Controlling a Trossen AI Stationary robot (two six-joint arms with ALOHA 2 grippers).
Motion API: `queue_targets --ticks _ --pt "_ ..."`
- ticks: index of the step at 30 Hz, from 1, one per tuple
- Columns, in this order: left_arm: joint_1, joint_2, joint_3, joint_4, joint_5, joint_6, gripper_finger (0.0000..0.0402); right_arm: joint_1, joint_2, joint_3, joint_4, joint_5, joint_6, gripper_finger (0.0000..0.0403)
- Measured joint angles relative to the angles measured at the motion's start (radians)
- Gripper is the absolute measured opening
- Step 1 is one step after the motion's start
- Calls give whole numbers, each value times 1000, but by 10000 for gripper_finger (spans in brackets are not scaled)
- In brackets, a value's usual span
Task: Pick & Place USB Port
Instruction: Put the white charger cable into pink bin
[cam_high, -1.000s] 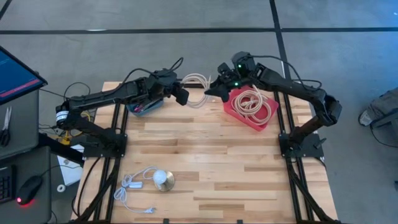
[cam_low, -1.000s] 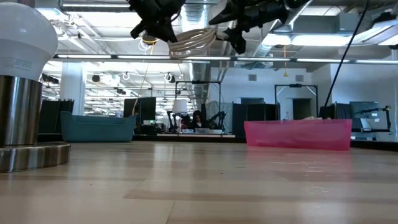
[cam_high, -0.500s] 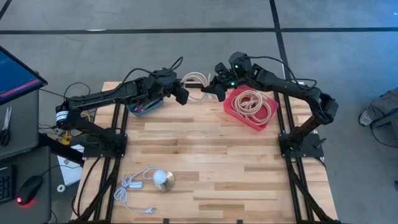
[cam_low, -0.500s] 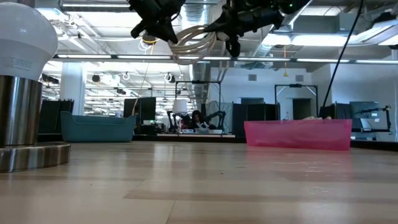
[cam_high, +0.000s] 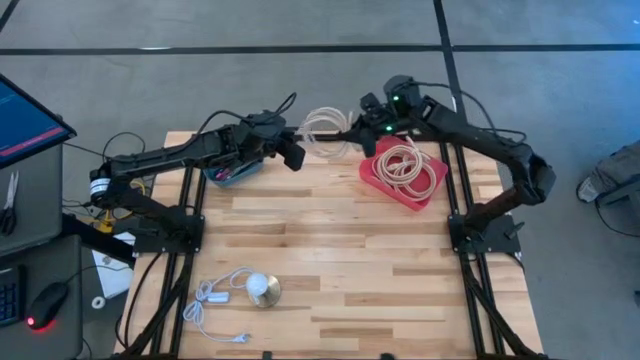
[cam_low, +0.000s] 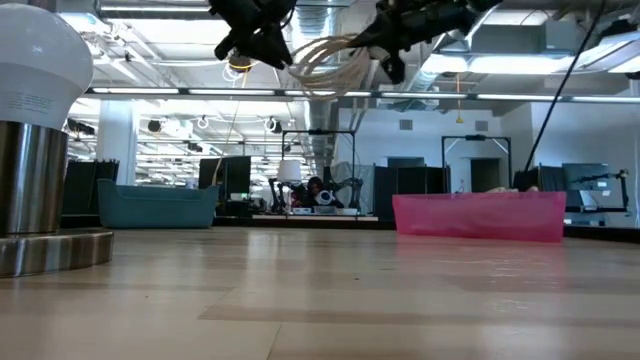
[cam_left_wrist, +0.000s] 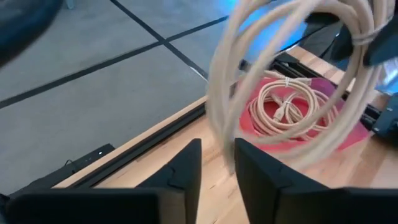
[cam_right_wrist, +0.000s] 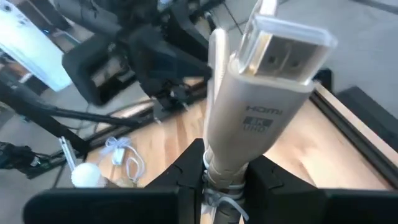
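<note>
A beige coiled cable (cam_high: 322, 133) hangs in the air above the table's far edge. Its plug (cam_right_wrist: 261, 81) is marked HDMI. My right gripper (cam_high: 358, 128) is shut on it from the coil's right side. My left gripper (cam_high: 298, 156) stands open just left of the coil. In the left wrist view, one strand of the coil (cam_left_wrist: 219, 99) runs just beyond the gap between its fingers (cam_left_wrist: 180, 174); I see no touch. In the low view both grippers are high up, the left (cam_low: 262, 40) and the right (cam_low: 385, 40), with the coil (cam_low: 330, 55) between them. My right gripper pinches the plug's rear end (cam_right_wrist: 224, 165), where the tied cable leaves it, between its two fingers (cam_right_wrist: 186, 180). The fingers come from the table's right, nearly level, and lie along the plug. The coil hangs clear of the table.
A red tray (cam_high: 432, 190) at the back right holds another beige coil (cam_high: 403, 165). A blue bin (cam_high: 232, 172) sits under my left arm at the back left. A round lamp base (cam_high: 264, 290) and a white cable (cam_high: 212, 300) lie near the front left.
My right gripper has taken hold of the coil and drawn it toward the table's right and far edge. The coil has come away from my left gripper, which has kept its place.
</note>
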Motion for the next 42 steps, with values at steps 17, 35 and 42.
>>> queue_targets --ticks 17,35,42 --pt "11 0 -2 -15 -57 3 160 -138 -267 1 -779 339 -181 54" --pt "11 0 -2 -12 -56 -1 160 -139 -99 0 -866 335 -243 54" --pt "11 0 -2 -12 -56 -1 159 -145 -15 0 -815 327 -269 54"
